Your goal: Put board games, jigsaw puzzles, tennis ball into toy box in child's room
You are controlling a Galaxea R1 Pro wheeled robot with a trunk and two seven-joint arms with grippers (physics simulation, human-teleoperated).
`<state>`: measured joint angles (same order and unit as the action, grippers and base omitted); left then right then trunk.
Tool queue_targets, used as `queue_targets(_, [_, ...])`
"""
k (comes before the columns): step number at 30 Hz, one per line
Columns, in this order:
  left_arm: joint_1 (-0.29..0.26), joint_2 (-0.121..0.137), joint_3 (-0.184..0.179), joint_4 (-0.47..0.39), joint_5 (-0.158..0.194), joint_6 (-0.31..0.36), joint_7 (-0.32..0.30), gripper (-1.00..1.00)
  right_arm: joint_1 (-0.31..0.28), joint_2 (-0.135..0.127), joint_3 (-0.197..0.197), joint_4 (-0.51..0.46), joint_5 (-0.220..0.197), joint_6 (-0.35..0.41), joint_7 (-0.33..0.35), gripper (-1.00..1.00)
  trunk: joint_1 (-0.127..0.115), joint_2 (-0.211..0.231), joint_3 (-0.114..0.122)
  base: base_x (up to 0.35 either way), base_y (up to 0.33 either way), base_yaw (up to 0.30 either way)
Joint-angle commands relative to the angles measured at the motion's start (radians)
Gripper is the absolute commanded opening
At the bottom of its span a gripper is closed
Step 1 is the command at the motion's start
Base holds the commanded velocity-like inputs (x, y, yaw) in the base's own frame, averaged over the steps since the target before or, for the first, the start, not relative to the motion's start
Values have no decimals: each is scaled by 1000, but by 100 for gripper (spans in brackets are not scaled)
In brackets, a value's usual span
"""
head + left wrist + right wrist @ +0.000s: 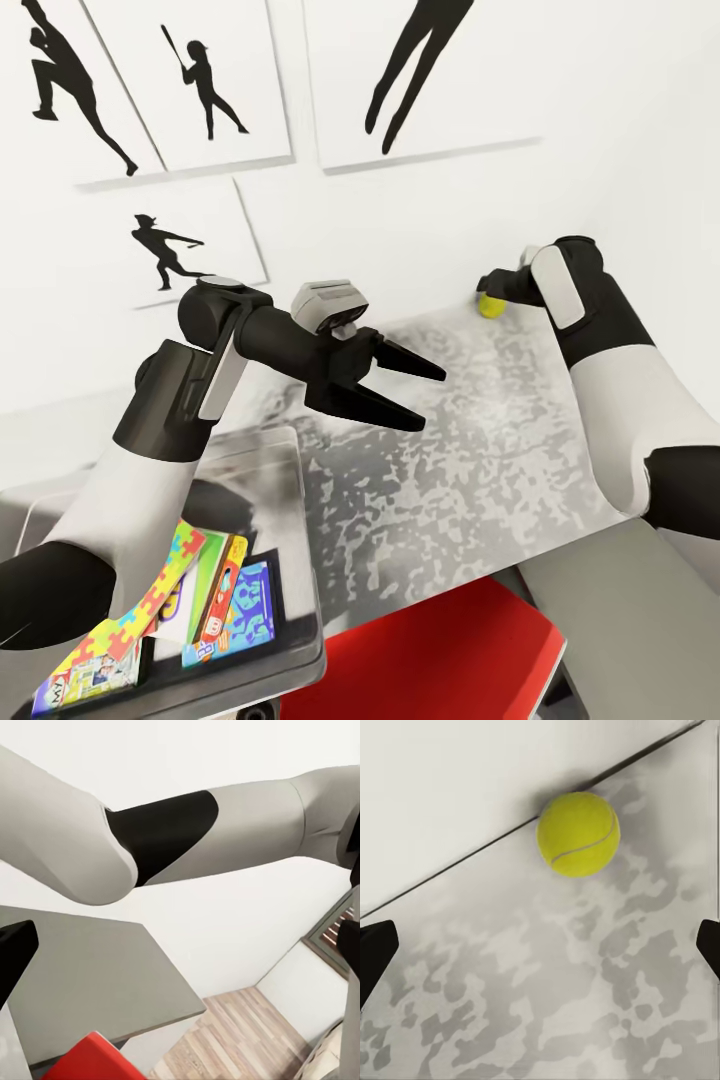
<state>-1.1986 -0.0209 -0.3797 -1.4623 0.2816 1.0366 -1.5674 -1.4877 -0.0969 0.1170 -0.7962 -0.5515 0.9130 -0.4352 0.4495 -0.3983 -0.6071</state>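
The tennis ball [490, 305] lies on the table [480, 450] against the back wall. My right gripper [498, 284] hovers just over it. In the right wrist view the ball [578, 833] sits ahead of the open right gripper [540, 949], with nothing between the fingers. My left gripper [427, 397] hangs open and empty above the table's middle. The toy box [305, 590] stands at the near left. It holds a tilted jigsaw puzzle [150, 600], a small blue board game [243, 612], a green-edged one [207, 585] and a corner of a lettered box [85, 682].
A red chair [430, 650] sits under the table's near edge. Framed black silhouette pictures [190, 80] hang on the white wall behind. The left wrist view looks past my right arm [187, 832] to a grey panel [97, 975], the red chair [94, 1061] and a wooden floor [240, 1035].
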Motion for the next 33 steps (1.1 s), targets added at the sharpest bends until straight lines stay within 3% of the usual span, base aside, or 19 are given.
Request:
queue_targets(1, [-1,0,-1,0,1,11,-3,100,-4,-2,5,-1,-9,2,-10,100,1,-2,-3,0,0,0])
queue_targets(12, [-1,1,-1,0,1,11,-3,100,-17,-3,3,-3,36,-15,-13,100,1,-2,-19,0,0,0])
queue_targets(33, [-2,1,-2,0,-1,11,-3,100,-11,0,7,-3,41,-170,-11,100,1,-2,-53,0,0,0])
